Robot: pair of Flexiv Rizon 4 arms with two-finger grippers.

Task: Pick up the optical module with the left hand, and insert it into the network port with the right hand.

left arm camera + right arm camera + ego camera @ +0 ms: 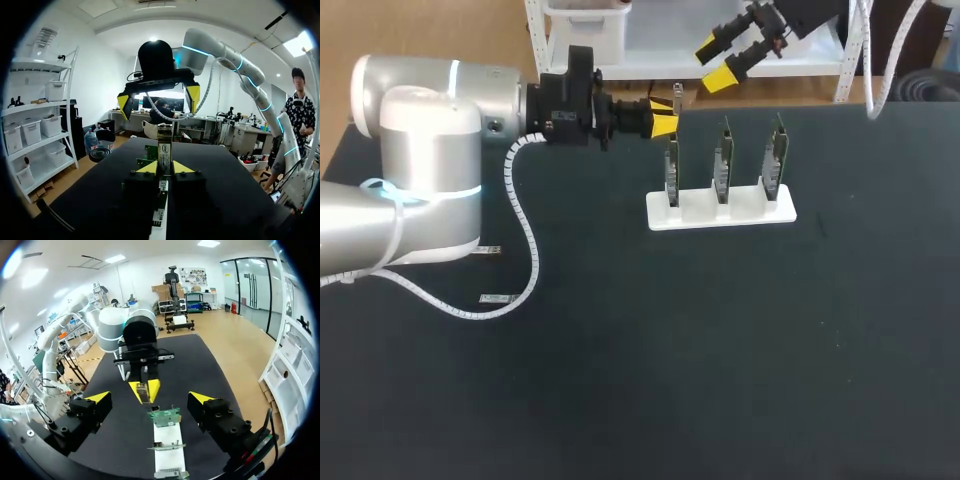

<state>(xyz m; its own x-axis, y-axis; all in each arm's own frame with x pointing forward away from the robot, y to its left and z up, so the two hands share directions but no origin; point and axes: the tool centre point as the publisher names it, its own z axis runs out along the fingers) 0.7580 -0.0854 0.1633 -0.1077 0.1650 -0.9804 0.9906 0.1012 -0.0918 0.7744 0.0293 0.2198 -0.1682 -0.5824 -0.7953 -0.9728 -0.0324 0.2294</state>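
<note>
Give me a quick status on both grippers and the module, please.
Left gripper shut on optical module. Right gripper open, apart. Nothing between them.

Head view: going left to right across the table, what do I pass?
Left arm's silver joint → left hand, gripping the optical module → middle board on the white stand → right board. The left board and right hand overlap others, so omitted.

This is a robotics lab. A left arm (420, 150) and a right arm (225, 50), both of the grey industrial type, stand at a black table (670, 350), where a white rack (720, 214) holds three green circuit boards (723, 160) upright.
</note>
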